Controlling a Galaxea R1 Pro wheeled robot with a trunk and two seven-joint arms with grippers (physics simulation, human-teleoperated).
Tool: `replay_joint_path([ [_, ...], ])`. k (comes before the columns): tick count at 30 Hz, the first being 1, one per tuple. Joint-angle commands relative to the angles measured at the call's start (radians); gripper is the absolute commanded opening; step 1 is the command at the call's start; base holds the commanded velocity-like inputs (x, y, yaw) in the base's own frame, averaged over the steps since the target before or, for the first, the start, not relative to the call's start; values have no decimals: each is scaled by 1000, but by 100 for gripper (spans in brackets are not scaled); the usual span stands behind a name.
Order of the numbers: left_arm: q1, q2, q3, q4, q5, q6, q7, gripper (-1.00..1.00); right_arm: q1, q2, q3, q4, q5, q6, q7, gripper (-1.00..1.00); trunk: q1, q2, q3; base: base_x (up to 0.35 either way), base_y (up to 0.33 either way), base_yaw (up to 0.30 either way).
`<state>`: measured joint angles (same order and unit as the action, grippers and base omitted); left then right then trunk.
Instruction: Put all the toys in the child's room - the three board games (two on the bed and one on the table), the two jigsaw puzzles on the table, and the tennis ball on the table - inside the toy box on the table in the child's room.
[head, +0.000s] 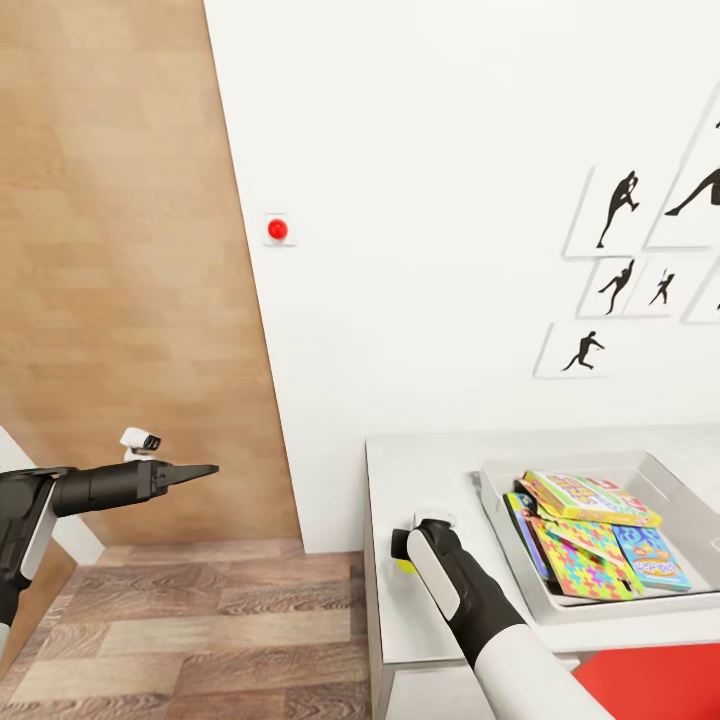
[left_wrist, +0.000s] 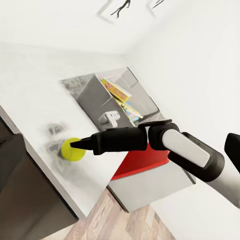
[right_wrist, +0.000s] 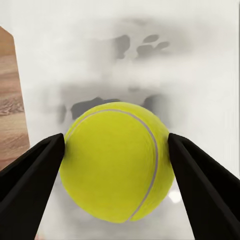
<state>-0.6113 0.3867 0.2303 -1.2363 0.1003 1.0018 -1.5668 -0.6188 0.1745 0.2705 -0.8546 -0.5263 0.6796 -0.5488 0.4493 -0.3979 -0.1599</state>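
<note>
Two fingers of the right gripper pinch the ball between them; left gripper open, empty.

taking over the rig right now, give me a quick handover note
Right pincer: fingers on both sides of the tennis ball, which sits on the table near its left end; contact looks made, but I cannot confirm a firm grip.
Left pincer: empty, looks open, held out over the floor left of the table.
Toy box: on the table right of the ball, already holding several colourful flat boxes, including a jigsaw puzzle. Exact count unclear.
Left: lift the ball, carry it right, drop it in the box. Then check the bed for remaining games.
</note>
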Motion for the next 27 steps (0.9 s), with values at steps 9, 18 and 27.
replay_joint_path([
  [9,-1,5,2,0,0,11,-4,100,8,0,0,-82,-11,6,-4,-100,1,-2,13,0,-4,0],
  [18,-1,6,3,0,0,11,-4,100,15,0,-1,-139,-11,8,38,-100,1,-2,27,0,-165,0],
  [27,-1,7,3,0,2,11,-4,100,25,0,-2,-313,-11,27,121,-100,1,-2,42,0,-155,0],
])
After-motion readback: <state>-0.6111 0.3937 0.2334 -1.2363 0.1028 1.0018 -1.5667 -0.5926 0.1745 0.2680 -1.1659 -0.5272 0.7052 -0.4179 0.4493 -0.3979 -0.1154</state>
